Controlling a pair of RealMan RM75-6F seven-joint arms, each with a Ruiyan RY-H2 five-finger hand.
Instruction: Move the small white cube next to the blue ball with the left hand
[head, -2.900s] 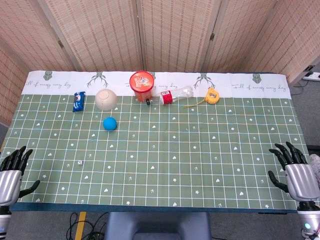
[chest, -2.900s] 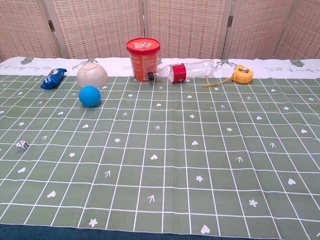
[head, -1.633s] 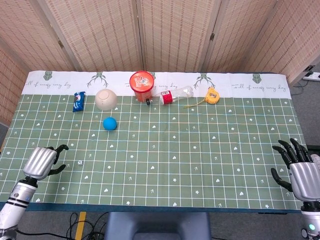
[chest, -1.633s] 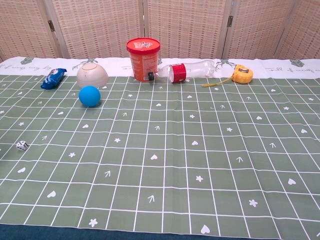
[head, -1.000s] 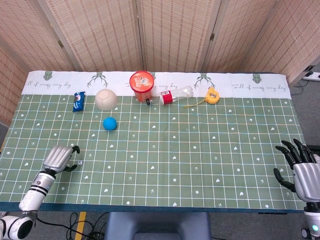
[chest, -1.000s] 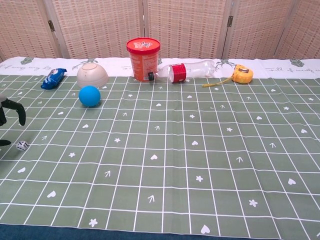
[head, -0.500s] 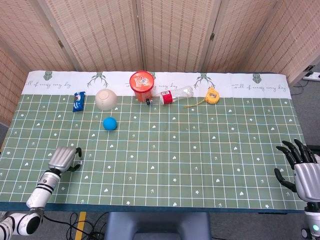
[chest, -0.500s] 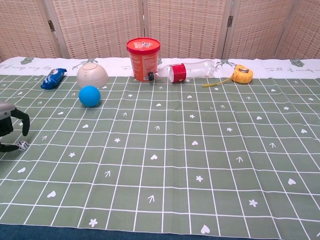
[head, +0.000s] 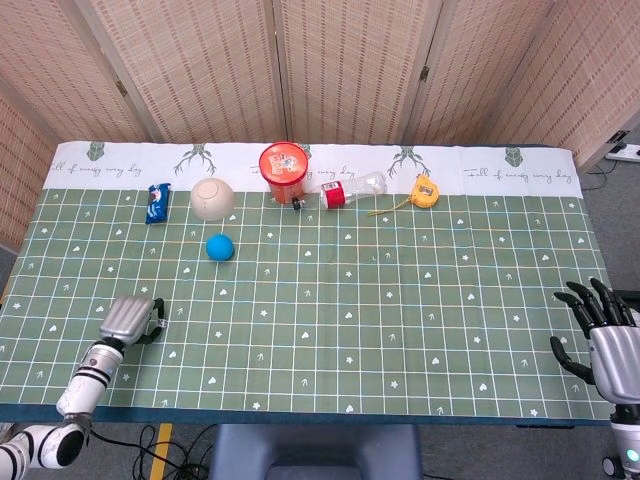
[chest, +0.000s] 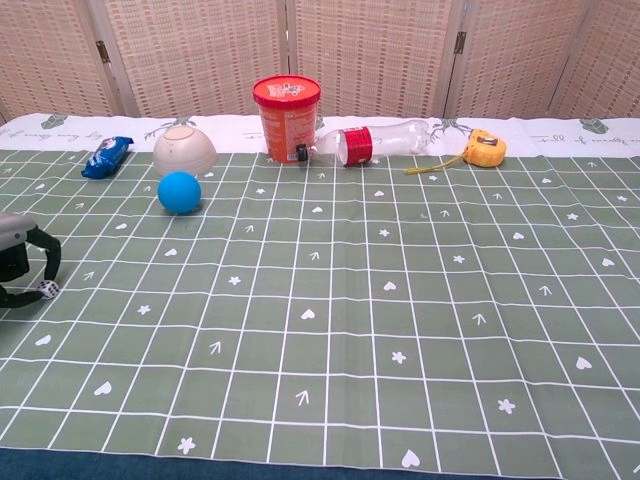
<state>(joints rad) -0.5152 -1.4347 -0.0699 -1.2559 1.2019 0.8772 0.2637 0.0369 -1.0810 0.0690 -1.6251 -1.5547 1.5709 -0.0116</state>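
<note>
The small white cube (chest: 46, 289) lies on the green cloth at the front left; in the head view it (head: 161, 324) just peeks out past my left hand's fingers. My left hand (head: 130, 318) hangs over it, and the chest view shows that hand (chest: 18, 258) with its fingers curved around the cube, which still rests on the cloth. A firm pinch does not show. The blue ball (head: 220, 247) sits well behind and right of the cube, also seen as the blue ball (chest: 179, 191). My right hand (head: 605, 345) hovers by the front right corner, fingers spread, empty.
Along the back stand a blue snack packet (head: 157, 202), an upturned beige bowl (head: 211, 198) just behind the ball, an orange tub (head: 284, 170), a lying plastic bottle (head: 350, 190) and a yellow tape measure (head: 425, 189).
My left hand came in from the front left edge, reached the cube and curled its fingers down around it. The cube has not shifted. The right hand drifted slightly up.
</note>
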